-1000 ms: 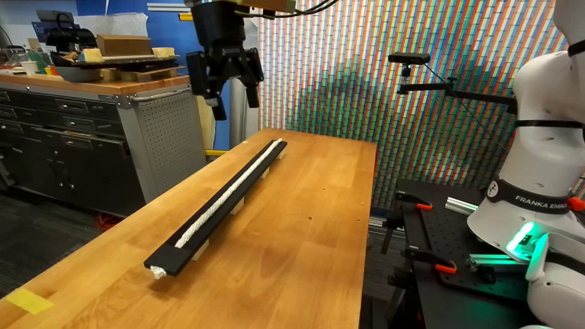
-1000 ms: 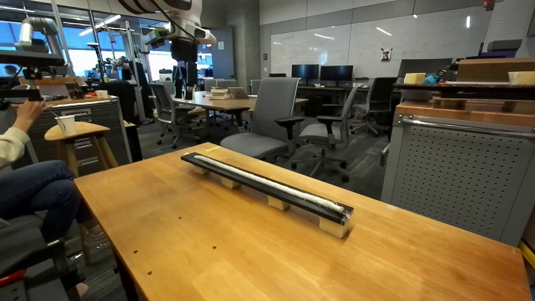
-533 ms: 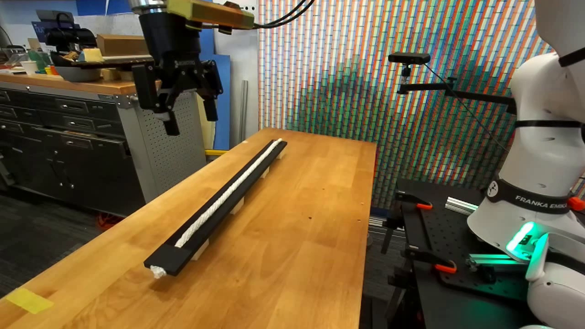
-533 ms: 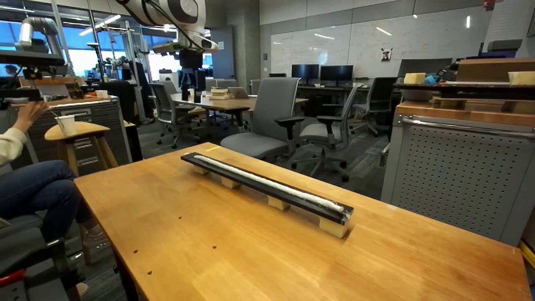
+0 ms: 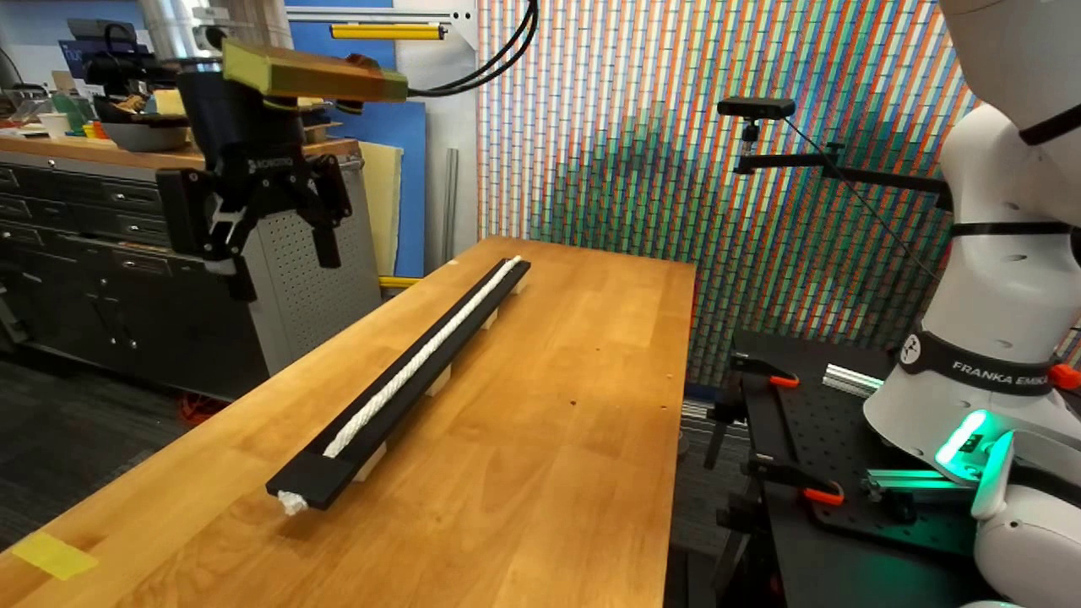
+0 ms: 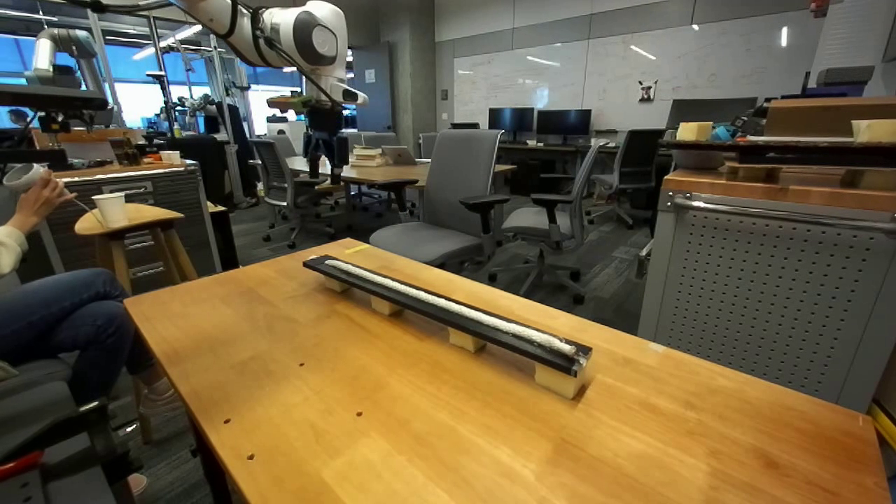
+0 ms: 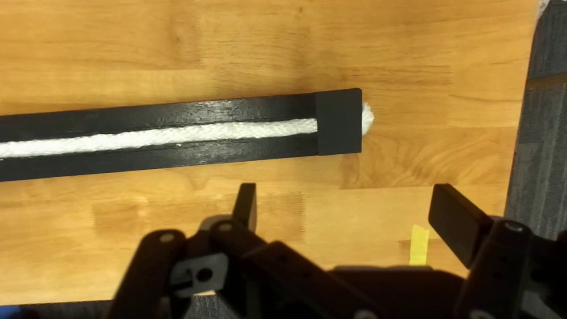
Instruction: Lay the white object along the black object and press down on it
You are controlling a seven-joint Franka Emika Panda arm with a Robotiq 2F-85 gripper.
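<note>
Wooden table (image 5: 549, 439), empty jaws wide apart, clear of rope (image 7: 212, 131)

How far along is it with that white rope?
Done: the white rope lies along the black bar, one end passing under a black band. In hand: nothing; the gripper hangs open, clear of the rope. Left: perhaps pressing it down; nothing shows whether that's happened.
</note>
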